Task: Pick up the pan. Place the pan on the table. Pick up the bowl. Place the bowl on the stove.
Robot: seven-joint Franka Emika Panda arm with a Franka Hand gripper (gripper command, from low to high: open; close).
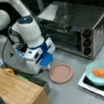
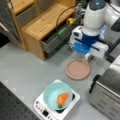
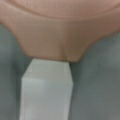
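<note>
The pan [image 1: 61, 73] is lying flat on the worktop [image 1: 73, 94], near its middle, with the gripper [image 1: 44, 67] hanging just over its white handle [image 3: 46, 87]; whether the gripper is apart or together I cannot tell. The bowl [image 2: 58, 96] is already sitting on the stove [image 2: 41, 107]. The pan looks light, stiff and smooth, so the stub handle is probably the best hold.

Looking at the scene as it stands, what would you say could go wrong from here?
1. The gripper sits low at the pan handle; a sideways move could drag the pan across the table.
2. The bowl overhangs the small stove; a knock might tip it and its carrot.
</note>
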